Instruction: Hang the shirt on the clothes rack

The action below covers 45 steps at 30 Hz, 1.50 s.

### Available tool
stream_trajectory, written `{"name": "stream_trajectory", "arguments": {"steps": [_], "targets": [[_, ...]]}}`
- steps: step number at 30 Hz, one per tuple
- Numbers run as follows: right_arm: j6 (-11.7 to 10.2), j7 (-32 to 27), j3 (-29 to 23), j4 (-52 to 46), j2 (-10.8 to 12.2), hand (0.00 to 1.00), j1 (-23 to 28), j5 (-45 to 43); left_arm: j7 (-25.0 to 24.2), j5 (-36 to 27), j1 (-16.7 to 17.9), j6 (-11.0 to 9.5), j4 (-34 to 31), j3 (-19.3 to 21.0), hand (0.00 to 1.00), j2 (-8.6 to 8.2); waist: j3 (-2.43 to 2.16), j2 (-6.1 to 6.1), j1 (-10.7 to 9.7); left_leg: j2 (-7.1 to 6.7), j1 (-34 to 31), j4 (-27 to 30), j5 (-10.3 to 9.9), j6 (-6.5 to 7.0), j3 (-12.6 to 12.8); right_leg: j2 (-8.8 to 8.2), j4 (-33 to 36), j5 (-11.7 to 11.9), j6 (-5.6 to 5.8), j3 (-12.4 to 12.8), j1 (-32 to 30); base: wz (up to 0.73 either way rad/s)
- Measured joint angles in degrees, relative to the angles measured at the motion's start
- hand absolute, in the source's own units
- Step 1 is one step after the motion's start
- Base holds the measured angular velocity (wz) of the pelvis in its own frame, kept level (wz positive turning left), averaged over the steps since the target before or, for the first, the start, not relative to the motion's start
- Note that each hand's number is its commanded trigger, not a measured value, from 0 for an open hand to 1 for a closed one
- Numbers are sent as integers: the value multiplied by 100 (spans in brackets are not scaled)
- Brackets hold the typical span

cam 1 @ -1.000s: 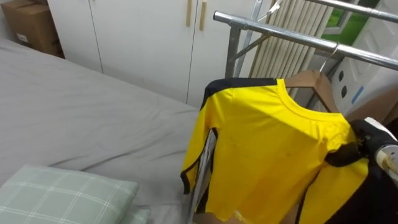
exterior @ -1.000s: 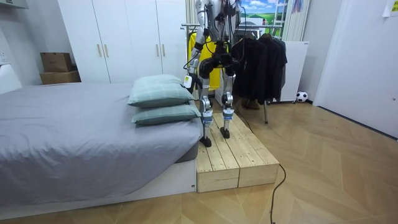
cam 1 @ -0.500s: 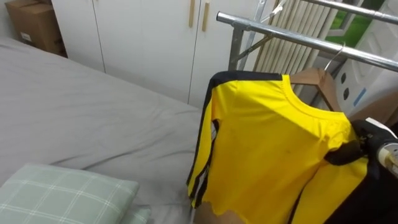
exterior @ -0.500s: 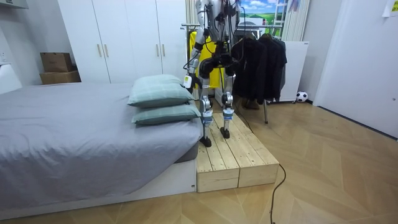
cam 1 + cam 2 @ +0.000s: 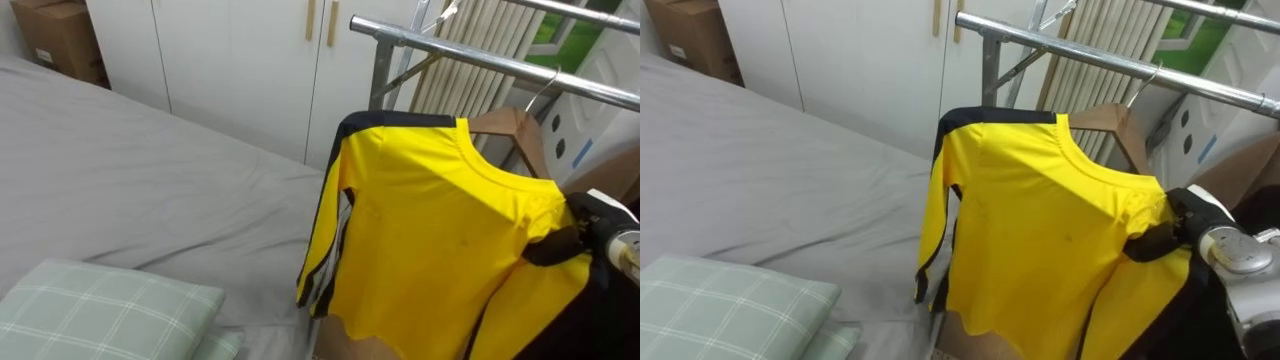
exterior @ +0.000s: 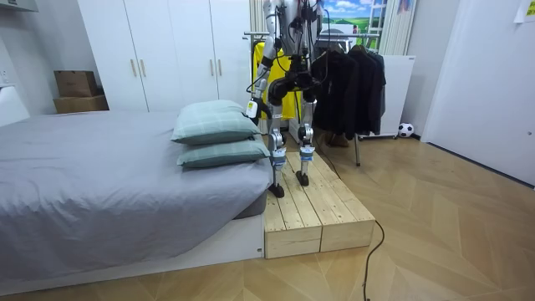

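Observation:
A yellow shirt with black trim hangs on a wooden hanger in front of me. The hanger's wire hook reaches up to the metal rail of the clothes rack; I cannot tell whether it rests on it. My right hand comes in from the right, its dark fingers curled round the shirt's shoulder over the hanger's end. One sleeve dangles at the shirt's left side. In the room view my left hand hangs low at my side, by the pillows.
The grey bed lies to my left with a checked pillow near me. White wardrobe doors and a cardboard box stand behind it. I stand on a wooden platform; dark clothes hang on the rack.
The shirt on its hanger has risen a little toward the rail and its loose sleeve has swung. The eye view has shifted slightly.

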Motion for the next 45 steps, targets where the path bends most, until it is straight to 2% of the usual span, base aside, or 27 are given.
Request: {"name": "stream_trajectory", "arguments": {"steps": [5, 8, 10, 13, 23, 31, 33, 34, 35, 36, 42, 45], "targets": [[-50, -14, 42, 42, 0, 100, 0, -4, 12, -15, -3, 0, 0, -10, 0, 5, 2, 1, -6, 2, 9, 2, 1, -1, -8, -10, -1, 1, -1, 0, 12, 0], [-204, -74, 109, 217, 1, 100, 0, -1, 39, -45, -4, -1, 1, -18, 0, 5, 14, -12, -5, 0, 18, 0, 8, -12, -6, -14, 4, 1, -1, 2, 17, 0], [-256, -137, 118, 244, 1, 100, 0, -2, 79, -46, -27, -2, 1, -19, 0, 5, 51, -37, -5, 1, 19, -5, 10, -15, -6, -10, 4, 2, -4, 8, 17, 0], [-309, -239, 157, 294, 1, 100, 1, -31, 100, -51, -43, -2, 0, -18, 0, 5, 71, -31, -5, 8, 14, -15, 9, -16, -7, 38, -14, 8, -11, 9, 17, 0], [-332, -583, 156, 342, 49, 100, 5, -205, 176, -51, -43, 0, -44, -146, 0, 8, 61, -11, -7, 26, 0, -40, 9, -16, -13, 49, -28, 15, -22, -42, 21, 1], [-320, -1253, 176, 323, 230, 100, 11, -471, 214, -69, -72, 0, -110, -298, 0, 7, 34, 120, 10, 28, 28, -44, 16, -29, -6, 59, -14, 19, -30, -22, 21, 0], [-320, -1377, 182, 329, 264, 100, 18, -492, 223, -72, -75, 0, -225, -298, 0, 7, 34, 121, 14, 30, 29, -45, 25, -41, -6, 61, -15, 23, -36, -22, 23, 0], [-318, -1453, 184, 331, 297, 76, 29, -535, 224, -72, -93, -1, -280, -300, 0, 7, 34, 122, 14, 32, 35, -43, 28, -44, -6, 64, -13, 28, -41, -23, 45, 0], [-317, -1487, 189, 333, 311, 27, 34, -571, 224, -74, -110, -2, -289, -303, 0, 7, 38, 129, 14, 34, 40, -42, 28, -44, -7, 66, -17, 29, -42, -22, 74, 0], [-316, -1570, 193, 335, 335, 0, 48, -676, 227, -117, -169, -2, -289, -319, 0, 7, 43, 143, 13, 33, 47, -35, 28, -45, -8, 63, -16, 29, -42, -26, 106, 0], [-322, -2043, 210, 288, 391, 0, 147, -1071, 252, -220, -362, -18, -399, -363, 0, 3, 32, 169, 34, 29, 40, -44, 28, -44, -9, 63, -15, 29, -41, -42, 92, 0], [-321, -2217, 193, 187, 396, 0, 257, -1188, 252, -225, -362, -18, -610, -363, 0, -20, 0, 204, 61, 30, 40, -53, 28, -45, -9, 65, -14, 30, -41, -60, 86, 0]]}}
